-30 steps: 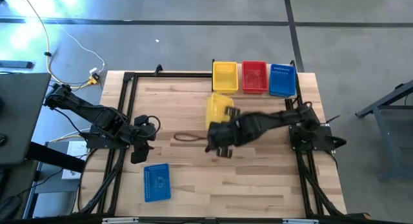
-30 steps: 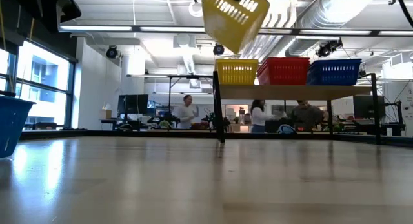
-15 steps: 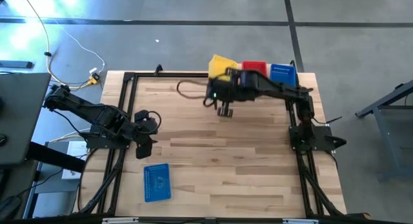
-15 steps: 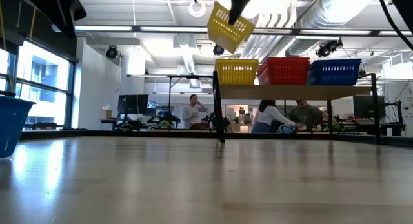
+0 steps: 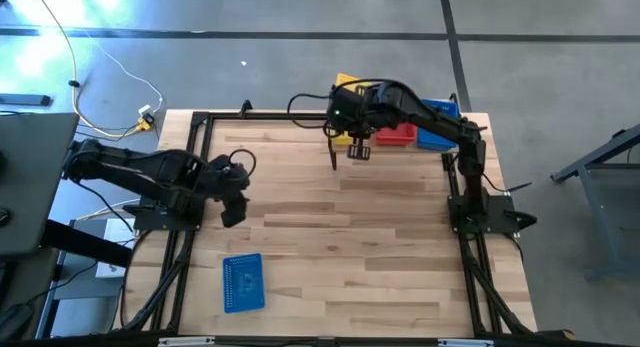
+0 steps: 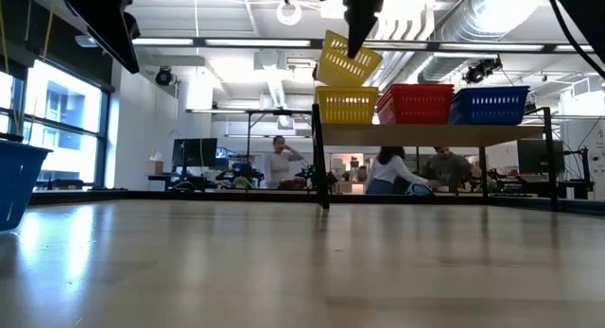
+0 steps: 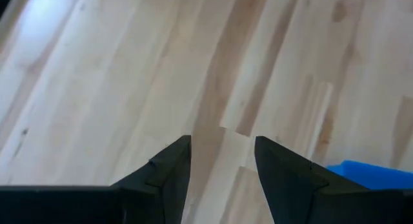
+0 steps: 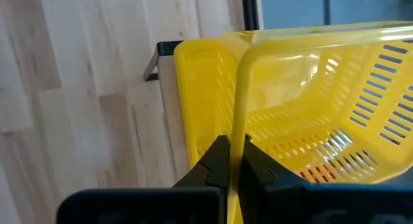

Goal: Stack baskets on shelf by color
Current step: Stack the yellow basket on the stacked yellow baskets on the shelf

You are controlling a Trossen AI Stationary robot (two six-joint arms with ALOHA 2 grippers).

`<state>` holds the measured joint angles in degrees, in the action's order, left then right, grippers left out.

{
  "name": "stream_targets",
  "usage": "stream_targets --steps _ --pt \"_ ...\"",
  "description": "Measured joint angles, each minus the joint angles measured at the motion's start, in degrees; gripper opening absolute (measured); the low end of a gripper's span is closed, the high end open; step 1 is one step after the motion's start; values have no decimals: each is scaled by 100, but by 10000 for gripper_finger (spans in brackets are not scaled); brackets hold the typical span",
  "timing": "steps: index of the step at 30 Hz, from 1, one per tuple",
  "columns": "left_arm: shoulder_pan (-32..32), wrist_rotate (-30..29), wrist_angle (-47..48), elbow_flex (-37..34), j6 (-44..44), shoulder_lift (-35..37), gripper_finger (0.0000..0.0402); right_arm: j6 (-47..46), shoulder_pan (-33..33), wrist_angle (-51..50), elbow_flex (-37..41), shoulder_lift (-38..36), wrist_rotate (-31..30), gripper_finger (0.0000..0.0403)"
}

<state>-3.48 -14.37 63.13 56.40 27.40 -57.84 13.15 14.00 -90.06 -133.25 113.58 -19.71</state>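
My right gripper (image 8: 235,161) is shut on a yellow basket (image 6: 348,61) that hangs tilted just above the yellow basket (image 6: 346,105) standing on the shelf (image 6: 435,132). In the high view this gripper (image 5: 350,117) is over the shelf's left end. A red stack (image 6: 414,103) and a blue stack (image 6: 490,104) stand beside the yellow one on the plank. My left gripper (image 7: 222,162) is open over bare table (image 7: 161,69), near a blue basket (image 5: 242,282) that rests on its bottom by the near-left corner. My right gripper pinches the held yellow basket's rim (image 8: 239,130) and the wall below it between its two fingers (image 8: 218,161), one inside the basket and one outside. The fingers come from above, pointing down (image 6: 355,46). The basket is lifted clear and hangs tilted below them.
The shelf stands along the table's far edge on thin black legs (image 6: 319,167). A black frame rail (image 5: 195,167) runs along the table's sides. People (image 6: 276,163) move about in the room behind the shelf. Bare wood lies across the middle of the table (image 5: 340,237).
My right gripper has carried the yellow basket from over the table's middle toward the far edge, until it hangs over the shelf's yellow basket. In the low view the basket has dropped closer to that basket. My left gripper has shifted a little toward the far edge.
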Motion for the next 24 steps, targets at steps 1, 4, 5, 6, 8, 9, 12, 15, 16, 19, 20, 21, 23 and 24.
stream_targets --steps 1,4,5,6,8,9,12,15,16,19,20,21,23,24 --pt "87 0 0 0 -26 0 161 26 30 0 0 7 59 0" --pt "337 0 -7 0 -108 0 161 -6 74 2 7 57 86 0" --pt "415 0 -7 0 -108 0 161 -19 78 2 11 73 86 0" --pt "493 0 -9 0 -110 0 161 -22 79 2 9 97 84 0" --pt "643 4 -17 0 -108 0 161 -54 76 6 16 146 88 0" --pt "706 23 -18 0 -109 0 161 -55 76 5 26 186 88 0" --pt "868 46 -23 1 -110 -2 161 -3 74 7 37 256 88 0" --pt "981 85 -24 2 -110 -2 161 41 76 7 37 300 117 0" --pt "1004 85 -26 2 -110 -2 161 41 76 4 37 318 116 0" --pt "1078 85 -25 2 -126 -2 161 41 100 5 37 343 114 0" --pt "1103 90 -26 2 -157 -2 161 41 100 4 37 343 94 0" --pt "1128 95 -26 2 -210 -2 161 41 105 5 37 343 51 0" --pt "1170 138 -26 2 -268 -2 161 45 119 5 37 350 12 0" --pt "1196 156 -26 2 -287 -2 161 72 131 6 37 351 16 0"
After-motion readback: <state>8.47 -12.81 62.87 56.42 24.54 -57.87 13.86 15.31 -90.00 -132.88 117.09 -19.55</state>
